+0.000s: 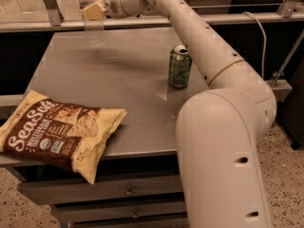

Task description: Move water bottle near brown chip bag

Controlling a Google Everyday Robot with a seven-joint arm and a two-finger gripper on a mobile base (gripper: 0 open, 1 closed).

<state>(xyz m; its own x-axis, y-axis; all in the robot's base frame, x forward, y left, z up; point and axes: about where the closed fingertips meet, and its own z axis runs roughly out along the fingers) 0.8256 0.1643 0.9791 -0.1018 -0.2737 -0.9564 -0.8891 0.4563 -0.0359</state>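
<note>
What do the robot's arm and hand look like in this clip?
The arm is glossy cream-white: smooth rounded tubular segments, a bulky lower casing with small dark holes, a row of dark dots along the forearm and a thin tan ring near the elbow. The hand, at the far left of the table by the water bottle, is pale tan.
</note>
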